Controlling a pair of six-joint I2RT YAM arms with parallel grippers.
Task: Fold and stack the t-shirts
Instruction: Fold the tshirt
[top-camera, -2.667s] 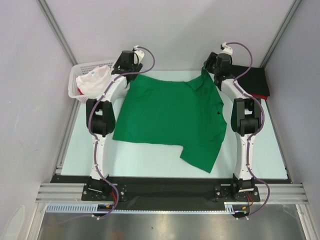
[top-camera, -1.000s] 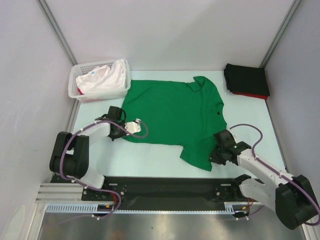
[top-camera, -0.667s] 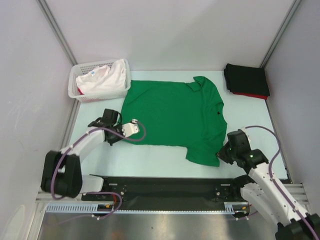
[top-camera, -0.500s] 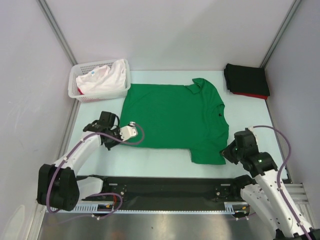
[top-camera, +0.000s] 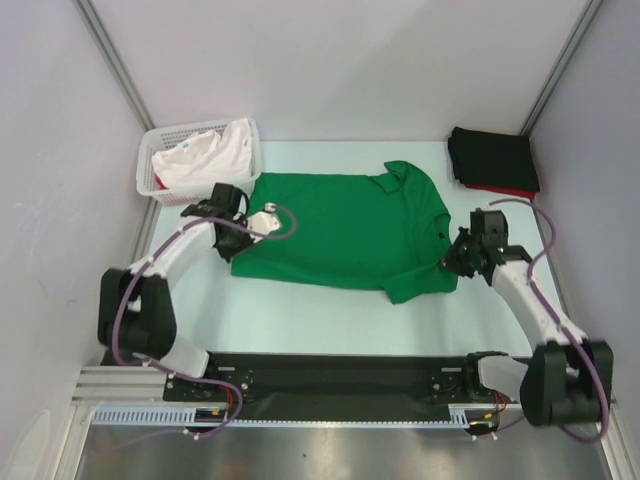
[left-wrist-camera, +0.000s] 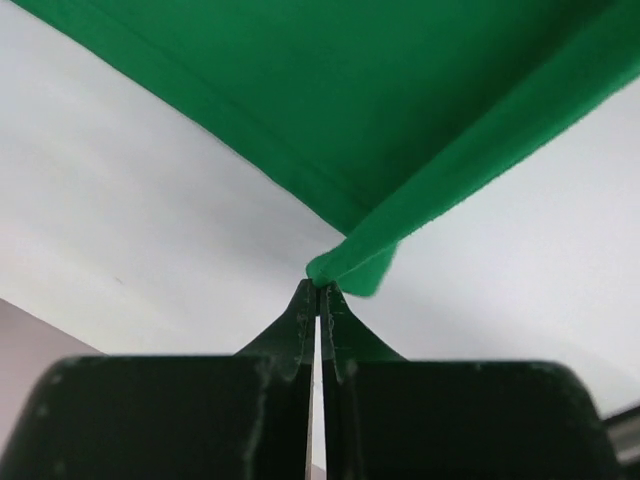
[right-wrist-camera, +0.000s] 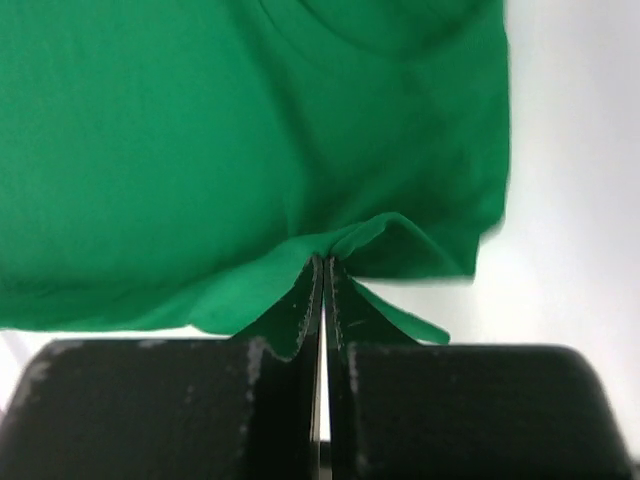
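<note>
A bright green t-shirt (top-camera: 340, 225) lies spread across the middle of the table, collar to the right. My left gripper (top-camera: 236, 236) is shut on its near-left corner. In the left wrist view, that gripper (left-wrist-camera: 318, 288) pinches a small tuft of green t-shirt (left-wrist-camera: 350, 100) just above the table. My right gripper (top-camera: 455, 260) is shut on the shirt's right edge. The right wrist view shows this gripper (right-wrist-camera: 322, 260) biting into bunched green t-shirt (right-wrist-camera: 240, 130). A folded black t-shirt (top-camera: 492, 158) rests on a red one (top-camera: 512, 192) at the back right. A white t-shirt (top-camera: 205, 158) fills the basket.
The white mesh basket (top-camera: 148, 184) stands at the back left, close to my left arm. Metal frame posts and grey walls close in both sides. Pale table (top-camera: 300, 310) shows between the green shirt and the near rail.
Both grippers, shut on the green shirt, have moved away from the near edge toward the back. The shirt's near edge has come with them, so it now looks shorter front to back.
</note>
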